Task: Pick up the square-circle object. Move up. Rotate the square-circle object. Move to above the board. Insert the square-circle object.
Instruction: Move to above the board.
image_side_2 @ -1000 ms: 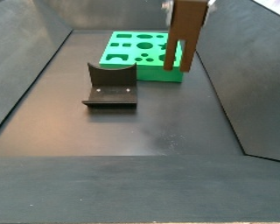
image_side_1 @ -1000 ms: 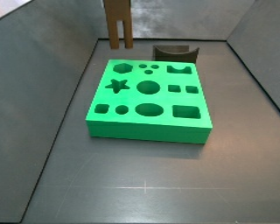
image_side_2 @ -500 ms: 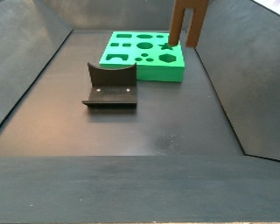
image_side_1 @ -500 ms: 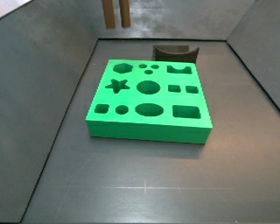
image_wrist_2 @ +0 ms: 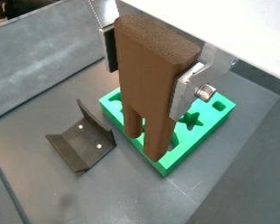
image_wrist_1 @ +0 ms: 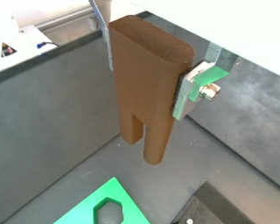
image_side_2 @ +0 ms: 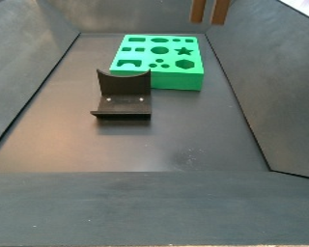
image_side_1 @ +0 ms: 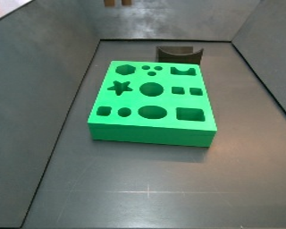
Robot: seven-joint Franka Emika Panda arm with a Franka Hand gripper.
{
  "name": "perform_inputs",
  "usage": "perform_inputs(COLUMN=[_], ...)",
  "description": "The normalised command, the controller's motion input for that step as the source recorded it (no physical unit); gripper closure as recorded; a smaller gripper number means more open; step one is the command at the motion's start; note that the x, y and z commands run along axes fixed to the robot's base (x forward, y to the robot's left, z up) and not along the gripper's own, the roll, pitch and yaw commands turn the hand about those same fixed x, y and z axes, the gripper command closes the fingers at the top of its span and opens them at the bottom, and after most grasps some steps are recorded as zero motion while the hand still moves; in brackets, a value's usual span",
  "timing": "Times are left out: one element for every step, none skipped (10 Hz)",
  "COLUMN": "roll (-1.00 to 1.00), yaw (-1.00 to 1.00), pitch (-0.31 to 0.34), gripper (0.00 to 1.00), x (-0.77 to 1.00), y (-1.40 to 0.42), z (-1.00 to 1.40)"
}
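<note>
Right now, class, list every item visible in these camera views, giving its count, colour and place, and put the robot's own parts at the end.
square-circle object: one, brown wood, lifted high off the floor, two pegs pointing down; only its peg tips show at the top edge of both side views.
board: one, bright green with shaped cutouts, lying flat on the dark floor.
fixture: one, dark L-shaped bracket on a base plate, standing on the floor beside the board, apart from it.
end effector: one, silver plate fingers, raised above the floor, shut on the square-circle object's upper part.
</note>
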Motion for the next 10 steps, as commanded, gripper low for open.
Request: perform_inputs(roll=[0.10,0.10,-0.01,0.00,-0.01,-0.06,-0.03,0.00,-0.01,0.01], yaw=[0.04,0.04,-0.22,-0.19,-0.11,-0.07,-0.03,-0.01,0.00,0.01], pitch=[0.083,0.084,0.437,0.418,0.397,0.332,0.245,0.153,0.127,0.118], gripper=[1.00,1.00,1.00,1.00,1.00,1.00,1.00,1.00,1.00,1.00], x=[0.01,0.01,0.32,0.33,0.35,0.37,0.37,0.37,0.38,0.40], y=[-0.02,-0.01,-1.00,-1.00,-1.00,-1.00,-1.00,-1.00,-1.00,-1.00], z=[0.45,0.29,0.04,0.01,0.02,0.02,0.02,0.03,0.03,0.04])
